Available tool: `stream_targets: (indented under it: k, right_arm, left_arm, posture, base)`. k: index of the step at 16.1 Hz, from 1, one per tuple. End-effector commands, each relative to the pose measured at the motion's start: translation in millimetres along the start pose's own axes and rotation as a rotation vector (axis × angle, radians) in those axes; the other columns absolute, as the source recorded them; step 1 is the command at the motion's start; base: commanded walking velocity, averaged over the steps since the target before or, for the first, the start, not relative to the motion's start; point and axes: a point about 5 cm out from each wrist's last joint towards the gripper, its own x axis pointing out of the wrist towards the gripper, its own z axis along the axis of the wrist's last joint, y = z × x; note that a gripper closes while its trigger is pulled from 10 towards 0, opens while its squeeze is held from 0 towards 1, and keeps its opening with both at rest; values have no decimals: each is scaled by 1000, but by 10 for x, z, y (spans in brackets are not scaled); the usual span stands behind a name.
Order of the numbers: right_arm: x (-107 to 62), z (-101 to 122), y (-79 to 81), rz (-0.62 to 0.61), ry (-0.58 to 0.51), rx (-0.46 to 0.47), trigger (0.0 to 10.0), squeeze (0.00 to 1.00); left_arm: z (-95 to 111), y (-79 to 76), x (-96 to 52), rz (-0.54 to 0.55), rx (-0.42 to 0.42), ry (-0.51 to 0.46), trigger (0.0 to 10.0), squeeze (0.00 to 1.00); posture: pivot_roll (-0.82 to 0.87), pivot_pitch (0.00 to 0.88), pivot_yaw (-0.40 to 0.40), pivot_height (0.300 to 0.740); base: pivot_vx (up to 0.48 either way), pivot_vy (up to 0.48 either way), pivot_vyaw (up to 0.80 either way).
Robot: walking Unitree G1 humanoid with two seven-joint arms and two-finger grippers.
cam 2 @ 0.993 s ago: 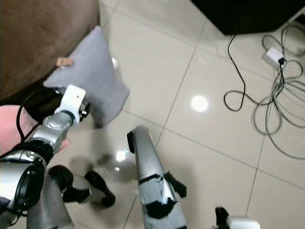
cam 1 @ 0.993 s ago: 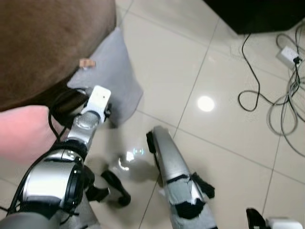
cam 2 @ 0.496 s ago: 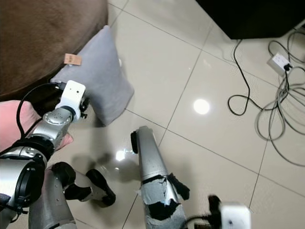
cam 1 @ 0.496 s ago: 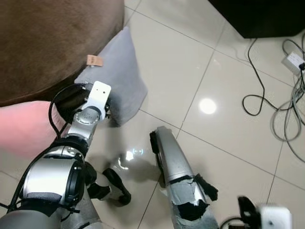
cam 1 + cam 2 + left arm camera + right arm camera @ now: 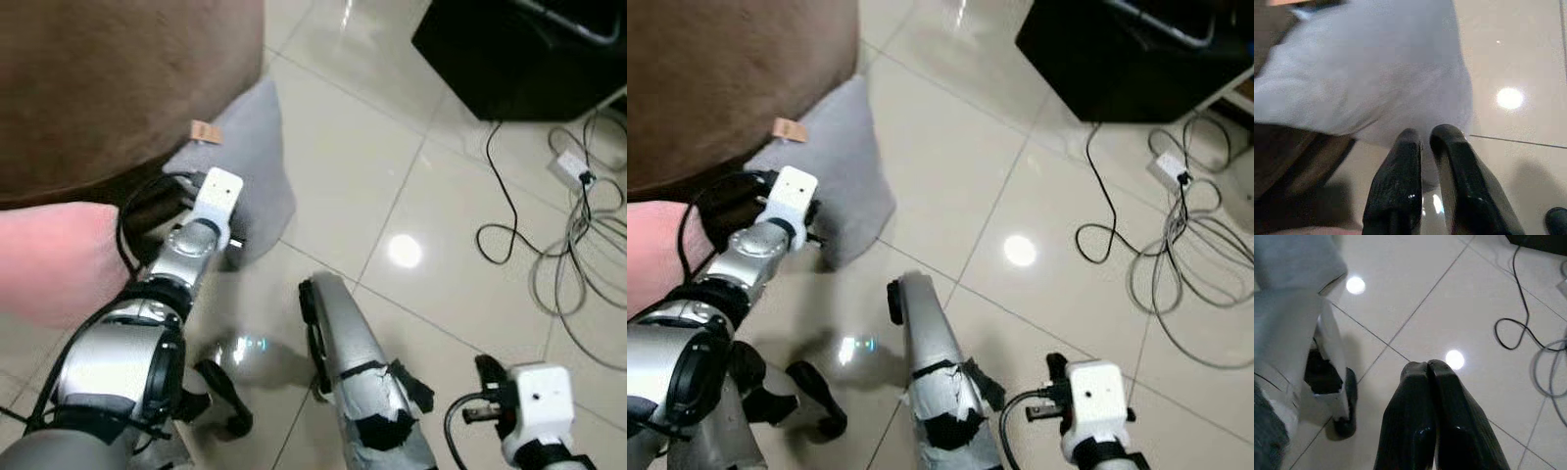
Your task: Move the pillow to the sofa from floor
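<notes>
Fingers (image 5: pixel 1400 171) of the left gripper (image 5: pixel 1422 139) are glossy black and rounded, drawn nearly together with only a thin slit between them, their tips right at the lower edge of the grey pillow (image 5: pixel 1366 73). Grey fabric shows between them, but whether they pinch the cloth cannot be told. The right gripper (image 5: pixel 1426 366) has its two ribbed black fingers pressed flat against each other, clenched on nothing, over bare tile.

The pillow (image 5: pixel 250 162) is soft, matte grey cloth, roughly square with one corner pointing far; it stands on the floor (image 5: pixel 392 166) and leans against the brown sofa (image 5: pixel 108 78), whose nap looks like suede or velvet. A small tan tag (image 5: pixel 204 131) sits where pillow and sofa meet. A pink, smooth, rounded shape (image 5: pixel 54 259) lies at the near left, below the sofa's edge. The floor is cream glazed tile, shiny enough to carry round light spots (image 5: pixel 404 251), with thin dark grout lines. At the far right stands a black boxy piece of furniture (image 5: pixel 529 59), and near it a tangle of black and grey cables (image 5: pixel 578 235) with a white plug block (image 5: pixel 570 168).

Against half a second ago, the camera has shifted — more of the black furniture now shows and the cables sit lower in view. The right arm's white wrist housing (image 5: pixel 534 401) has come up into sharper sight at the near right, and the left arm stays reached out at the pillow's lower edge, the pillow's lean on the sofa unchanged.
</notes>
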Motion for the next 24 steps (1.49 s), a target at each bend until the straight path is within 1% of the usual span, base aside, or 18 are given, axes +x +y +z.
stream_targets:
  k: [1,4,5,6,7,9,12,13,14,15,16,17,19,20,22,23,24]
  right_arm:
    - [-35,-111,8,-2,56,16,10000,0]
    - [-36,-153,121,-5,61,49,10000,0]
    - [-47,-170,143,-14,64,60,10000,0]
    - [-64,-193,169,-23,69,70,10000,0]
    - [-76,-204,197,-28,70,76,10000,0]
    - [-89,-222,203,-50,73,86,10000,0]
    - [-76,-213,242,-73,63,101,10000,0]
    - [-102,-207,311,-79,60,118,10000,0]
    - [-117,-198,358,-82,59,127,10000,0]
    - [-145,-217,435,-90,66,144,10000,0]
    - [-221,-293,598,-119,92,194,10000,0]
    - [-259,-326,661,-138,104,219,10000,0]
    - [-335,-358,802,-169,121,259,10000,0]
    - [-390,-383,875,-198,136,280,10000,0]
    - [-388,-372,841,-221,126,277,10000,0]
    - [-358,-374,823,-215,121,267,10000,0]
    - [-338,-377,814,-212,117,260,10000,0]
  left_arm:
    - [-140,-95,-16,-35,8,51,0,0]
    - [-130,-48,-17,-29,39,54,0,0]
    - [-107,-42,-12,-23,81,51,0,0]
    - [-77,-47,-4,-21,96,50,10000,0]
    - [-38,-43,3,-20,91,39,10000,0]
    - [12,-16,11,2,119,30,10000,0]
    - [35,8,11,4,112,18,10000,0]
    - [24,49,4,7,114,24,10000,0]
    - [17,83,-1,11,113,28,10000,0]
    - [-8,138,-13,18,99,37,10000,0]
    - [-82,232,-41,30,99,62,10000,0]
    - [-113,260,-52,31,115,73,10000,0]
    - [-154,307,-71,22,144,89,10000,0]
    - [-141,272,-61,-1,148,93,10000,0]
    - [-97,187,-40,-21,152,70,10000,0]
    - [-99,170,-37,-20,137,72,10000,0]
    - [-104,162,-36,-18,125,76,10000,0]
  posture:
    - [-373,356,-151,569]
    - [-384,364,-115,569]
    - [-389,367,-96,569]
    - [-399,371,-81,569]
    - [-404,372,-70,569]
    - [-414,372,-46,569]
    - [-422,384,-2,569]
    - [-416,423,29,569]
    - [-411,437,47,569]
    - [-409,466,101,569]
    - [-394,503,191,569]
    - [-393,517,213,569]
    - [-382,559,285,569]
    - [-385,562,302,569]
    - [-386,542,289,569]
    - [-383,524,272,569]
    - [-383,524,272,569]
  base:
    - [0,0,0]
    - [0,0,0]
    - [0,0,0]
    - [0,0,0]
    - [0,0,0]
    - [0,0,0]
    - [0,0,0]
    - [0,0,0]
    - [0,0,0]
    - [0,0,0]
    - [0,0,0]
    - [0,0,0]
    - [0,0,0]
    - [0,0,0]
    - [0,0,0]
    - [0,0,0]
    - [0,0,0]
